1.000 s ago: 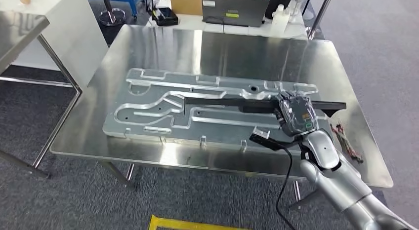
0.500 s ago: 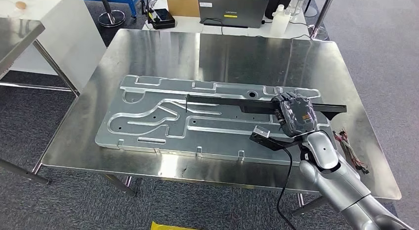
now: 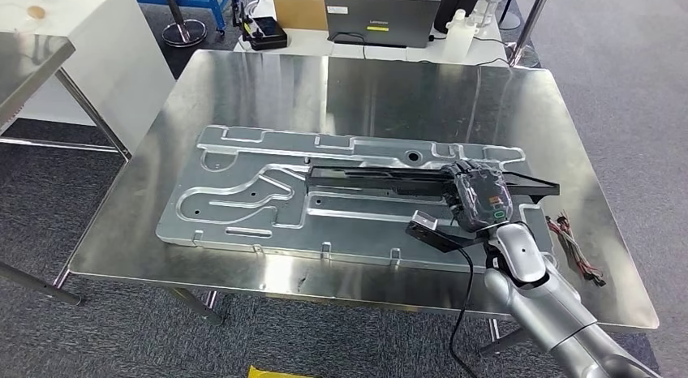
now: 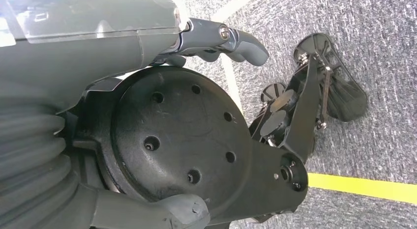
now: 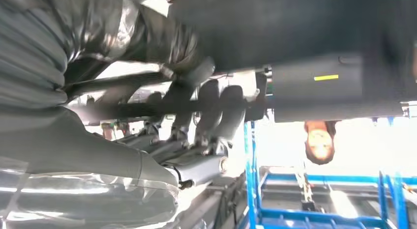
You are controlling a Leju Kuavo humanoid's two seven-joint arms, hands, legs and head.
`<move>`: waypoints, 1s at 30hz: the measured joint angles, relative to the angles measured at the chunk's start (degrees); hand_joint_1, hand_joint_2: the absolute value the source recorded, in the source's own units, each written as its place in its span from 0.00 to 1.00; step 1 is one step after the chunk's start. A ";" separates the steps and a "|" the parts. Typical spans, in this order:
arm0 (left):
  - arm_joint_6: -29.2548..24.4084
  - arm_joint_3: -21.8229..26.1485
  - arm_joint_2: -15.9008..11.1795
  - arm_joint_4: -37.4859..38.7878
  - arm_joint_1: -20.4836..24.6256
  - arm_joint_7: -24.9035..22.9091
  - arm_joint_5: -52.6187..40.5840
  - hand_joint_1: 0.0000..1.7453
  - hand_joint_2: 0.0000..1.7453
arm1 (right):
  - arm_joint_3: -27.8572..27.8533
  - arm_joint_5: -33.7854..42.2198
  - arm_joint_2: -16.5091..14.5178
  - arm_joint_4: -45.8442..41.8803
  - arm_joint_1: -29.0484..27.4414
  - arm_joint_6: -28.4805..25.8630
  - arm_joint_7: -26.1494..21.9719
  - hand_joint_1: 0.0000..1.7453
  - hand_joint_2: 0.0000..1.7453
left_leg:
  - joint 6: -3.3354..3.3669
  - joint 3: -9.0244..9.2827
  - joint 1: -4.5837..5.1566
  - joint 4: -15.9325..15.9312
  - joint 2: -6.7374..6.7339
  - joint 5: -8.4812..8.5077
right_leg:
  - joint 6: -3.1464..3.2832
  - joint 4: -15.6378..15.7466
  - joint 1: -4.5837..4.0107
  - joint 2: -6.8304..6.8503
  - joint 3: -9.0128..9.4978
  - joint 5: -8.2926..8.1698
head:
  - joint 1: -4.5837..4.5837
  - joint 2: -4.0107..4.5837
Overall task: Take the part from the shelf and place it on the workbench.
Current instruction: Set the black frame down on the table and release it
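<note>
The right hand [image 3: 480,198] has its fingers [image 3: 464,169] curled over one long black part [image 3: 373,177], low over one plate [image 3: 243,191] near the table's [image 3: 243,78] right edge.

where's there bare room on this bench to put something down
Free: the far strip of the workbench between the machined plate and the back edge, and the left margin. Crowded: the right side, with the right hand gripping the black part beside loose cables.
</note>
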State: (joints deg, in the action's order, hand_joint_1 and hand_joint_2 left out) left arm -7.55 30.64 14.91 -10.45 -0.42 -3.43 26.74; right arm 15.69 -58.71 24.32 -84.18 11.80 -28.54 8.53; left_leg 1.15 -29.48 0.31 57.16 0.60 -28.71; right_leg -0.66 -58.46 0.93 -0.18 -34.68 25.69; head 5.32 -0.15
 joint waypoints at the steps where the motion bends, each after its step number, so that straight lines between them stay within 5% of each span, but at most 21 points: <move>1: 0.09 0.01 0.00 0.00 -0.02 0.00 0.02 0.00 1.00 | 0.00 0.00 -0.31 0.40 0.04 -0.03 -0.04 0.00 0.00 | 0.00 0.02 0.00 0.01 0.00 0.00 | 0.00 0.01 0.02 0.00 0.04 0.00 | 0.00 0.00; 4: 0.46 0.02 0.00 0.00 -0.11 -0.04 0.19 0.00 1.00 | 0.00 0.03 -1.16 1.51 0.28 -0.10 -0.26 0.00 0.00 | 0.00 0.07 0.04 0.03 0.01 0.00 | -0.04 0.04 0.10 0.01 0.12 -0.03 | -0.01 0.00; 8: 0.95 0.06 0.00 0.00 -0.23 -0.11 0.76 0.00 0.00 | 0.01 0.23 -2.03 2.99 0.81 -0.28 -0.63 0.00 0.00 | 0.00 0.16 0.10 0.04 0.01 0.00 | -0.07 0.09 0.17 0.01 0.15 -0.04 | -0.01 0.00; 26: 1.66 0.22 -0.02 0.00 -0.43 -0.22 1.02 0.00 0.00 | 0.68 0.40 -3.58 4.99 2.11 -0.21 -0.85 0.00 0.00 | 0.05 0.07 0.21 0.18 0.00 -0.11 | -0.19 0.32 0.40 0.02 0.24 -0.15 | -0.01 0.00; 30: 1.75 0.22 -0.01 0.00 -0.56 -0.32 0.95 0.00 0.00 | 1.47 0.36 -3.74 4.59 2.61 -0.16 -0.91 0.00 0.00 | 1.45 1.50 -0.08 -2.61 -0.30 1.64 | -1.10 1.07 0.32 0.00 0.88 -0.21 | 0.02 0.00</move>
State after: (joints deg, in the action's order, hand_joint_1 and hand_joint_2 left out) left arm -5.80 30.86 14.90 -10.45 -0.98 -3.75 27.69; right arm 17.16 -58.35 20.58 -79.59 14.41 -28.70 7.62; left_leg 2.60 -27.98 0.23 54.55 0.30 -27.07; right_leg -1.76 -57.39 1.25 -0.18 -33.81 25.48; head 5.33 -0.15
